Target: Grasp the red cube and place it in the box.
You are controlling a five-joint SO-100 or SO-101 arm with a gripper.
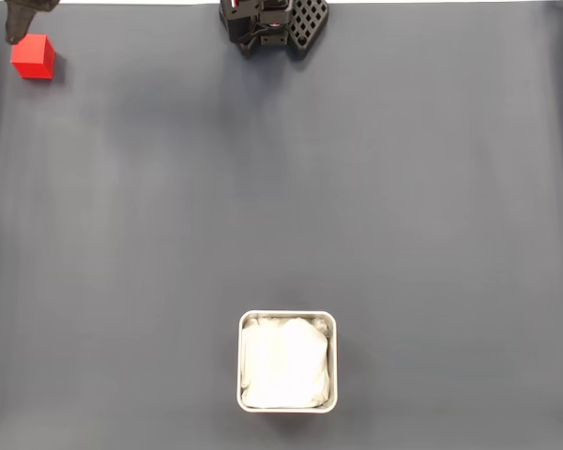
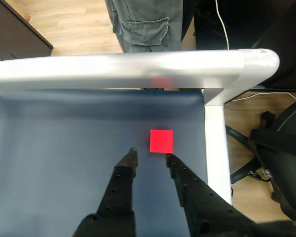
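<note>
No readable text, label or number anywhere.

You are looking at a tabletop (image 1: 403, 216) covered in a dark blue-grey matte sheet. In the fixed view the red cube (image 1: 33, 56) sits on it in the top left corner, and the box (image 1: 287, 362), a square metal tin with a white cloth lining, rests near the bottom edge, well apart from the cube. The arm's black base (image 1: 274, 23) stands at the top edge. In the wrist view the cube (image 2: 161, 141) lies flat near the tabletop's pale silvery rim (image 2: 138, 69), close to its corner.
</note>
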